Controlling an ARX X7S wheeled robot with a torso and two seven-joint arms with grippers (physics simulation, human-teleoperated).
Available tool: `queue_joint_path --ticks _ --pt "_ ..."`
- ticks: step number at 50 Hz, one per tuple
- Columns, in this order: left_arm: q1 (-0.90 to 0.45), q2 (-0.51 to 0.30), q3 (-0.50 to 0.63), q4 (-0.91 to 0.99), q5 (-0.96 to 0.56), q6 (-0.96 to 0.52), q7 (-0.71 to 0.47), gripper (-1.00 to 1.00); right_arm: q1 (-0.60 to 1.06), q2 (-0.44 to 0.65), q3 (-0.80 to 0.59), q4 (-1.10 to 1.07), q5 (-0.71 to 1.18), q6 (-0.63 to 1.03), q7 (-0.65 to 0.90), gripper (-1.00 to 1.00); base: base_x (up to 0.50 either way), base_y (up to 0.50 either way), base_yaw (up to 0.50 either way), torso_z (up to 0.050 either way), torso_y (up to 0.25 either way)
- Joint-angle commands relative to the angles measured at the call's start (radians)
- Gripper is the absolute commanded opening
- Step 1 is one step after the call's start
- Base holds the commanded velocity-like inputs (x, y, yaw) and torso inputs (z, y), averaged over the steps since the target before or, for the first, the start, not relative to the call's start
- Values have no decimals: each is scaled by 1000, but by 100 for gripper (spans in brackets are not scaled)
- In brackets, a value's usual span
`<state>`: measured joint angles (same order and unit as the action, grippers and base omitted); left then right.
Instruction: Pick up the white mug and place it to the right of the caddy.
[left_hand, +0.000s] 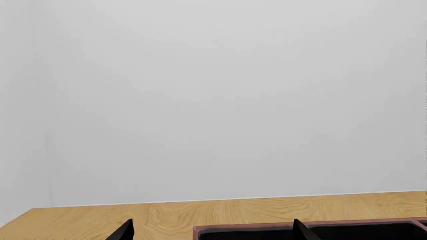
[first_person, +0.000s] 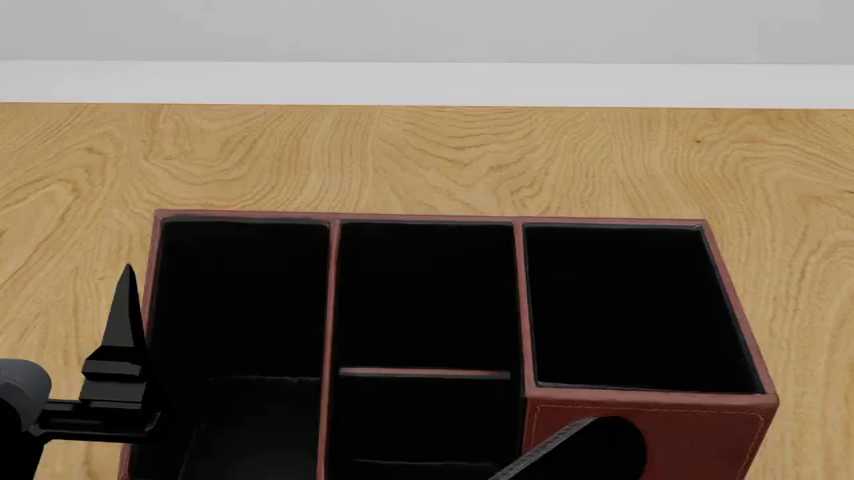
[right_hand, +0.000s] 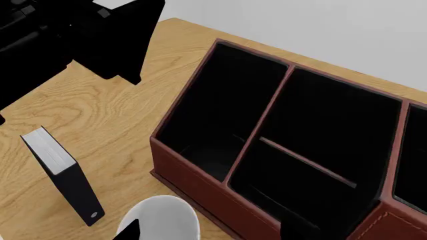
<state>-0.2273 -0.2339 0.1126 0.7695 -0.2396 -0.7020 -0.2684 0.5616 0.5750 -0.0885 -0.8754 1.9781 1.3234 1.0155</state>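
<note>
1 caddy (first_person: 641, 430) w/ 4 compartments, 1 white mug (right_hand: 163, 220), 1 black book (right_hand: 63, 175), 1 table (first_person: 400, 150).

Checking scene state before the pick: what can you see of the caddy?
The caddy is a large red-brown, leather-look box with black-lined compartments, all empty where visible. Thin dividers split it; the middle section has a crossbar, and one corner section stands taller, with stitching along its edge. It sits upright and open-topped on the wooden table. In the right wrist view the white mug stands close by its outer wall; contact is unclear.
</note>
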Motion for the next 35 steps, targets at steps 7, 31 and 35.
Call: queue_joint_path --ticks 7,31,35 --pt "-2 -5 -5 -16 -17 15 0 100 -11 9 -146 10 81 -54 130 100 0 0 0 0 0" --pt "-4 -13 18 -13 -16 17 -14 100 -153 -20 -113 42 -46 6 -11 100 0 0 0 0 0" --pt "-7 -14 17 -7 -21 12 -17 100 -166 -23 -119 41 -56 10 -18 100 0 0 0 0 0"
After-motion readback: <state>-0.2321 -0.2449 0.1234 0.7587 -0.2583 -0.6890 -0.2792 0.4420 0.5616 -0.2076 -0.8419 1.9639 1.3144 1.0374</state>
